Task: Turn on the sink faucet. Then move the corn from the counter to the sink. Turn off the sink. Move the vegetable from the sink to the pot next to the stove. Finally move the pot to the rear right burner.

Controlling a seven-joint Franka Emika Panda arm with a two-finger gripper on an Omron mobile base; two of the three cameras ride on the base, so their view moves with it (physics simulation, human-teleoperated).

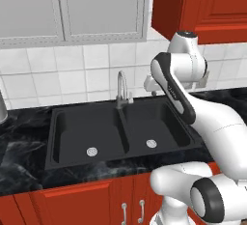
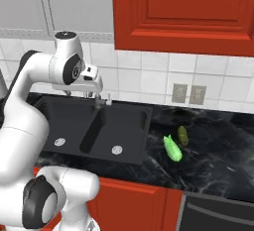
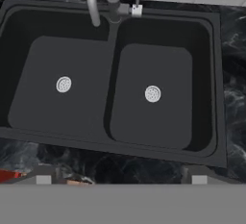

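Claw: the white arm's two-finger gripper [image 2: 94, 88] hung high above the counter's front edge, well away from the faucet; its jaws stood wide apart, with nothing between them.
Fingertips: in the hand view two small tips [image 3: 43, 180] sat at 7 and 5 o'clock, far from each other.
Sink: a black double-basin sink [image 1: 72, 161] was set in the dark marbled stone counter [image 2: 218, 160]; each basin had a round silver drain, at 9 and 3 o'clock of the divider in the hand view.
Faucet: a curved grey metal faucet [image 1: 121, 86] rose at 12 o'clock of the sink, its spout [image 3: 92, 2] over the left basin; no water showed.
Handle: a small grey lever [image 3: 137, 6] stood just beside the faucet base, toward 1 o'clock.
Corn: a bright green husked corn [image 2: 172, 148] lay on the counter at 3 o'clock of the sink, well apart from the gripper.
Neighbour: a dull olive-green oval vegetable [image 2: 183, 134] lay just beside the corn, at its 1 o'clock.
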